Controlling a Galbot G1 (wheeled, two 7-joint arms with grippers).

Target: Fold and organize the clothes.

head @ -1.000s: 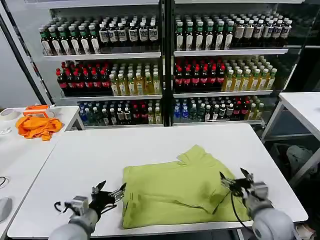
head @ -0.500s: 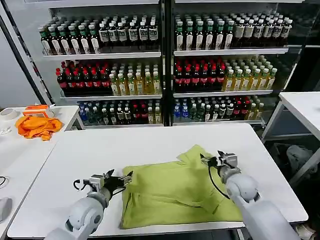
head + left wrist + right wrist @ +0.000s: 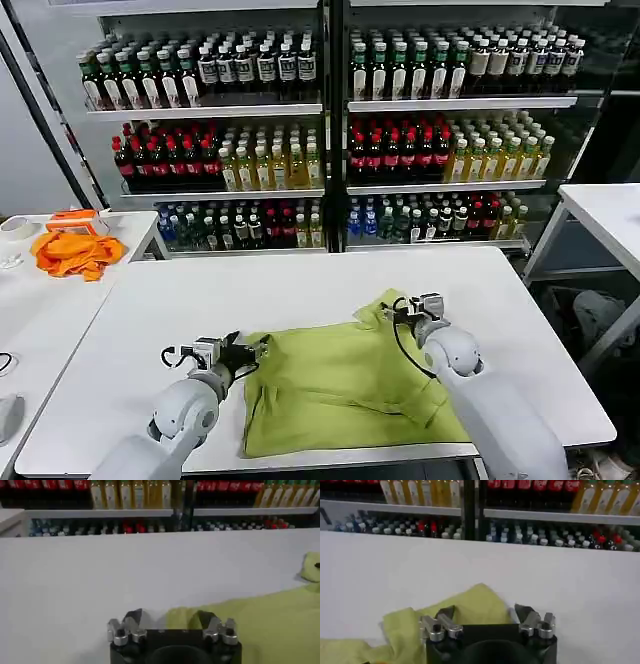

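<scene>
Spreading its fingers wide, the left tool (image 3: 247, 351) sits low at the T-shirt's (image 3: 345, 385) 9 o'clock edge; in the left wrist view the left tool (image 3: 169, 620) straddles the rounded corner of the cloth (image 3: 260, 625), one finger (image 3: 134, 617) over bare counter (image 3: 100, 575), the other (image 3: 205, 618) over fabric, nothing gripped between them. The right tool (image 3: 405, 308) is spread too, at the shirt's 12 to 1 o'clock corner, above the bunched sleeve; the right wrist view has the right tool (image 3: 485, 616) just over the peaked fold of yellow-green fabric (image 3: 470, 602), whether touching cannot be told.

The lime T-shirt lies flattened and partly folded on the near half of the white counter (image 3: 200, 300), its long axis running from 9 to 3 o'clock, the raised sleeve pointing toward 1 o'clock.

A second counter (image 3: 30, 300) stands at 9 o'clock, carrying an orange cloth heap (image 3: 75, 252), well apart from the shirt. Shelves of bottles (image 3: 320, 130) fill the wall at 12 o'clock. Nothing lies between either tool and the shirt.
</scene>
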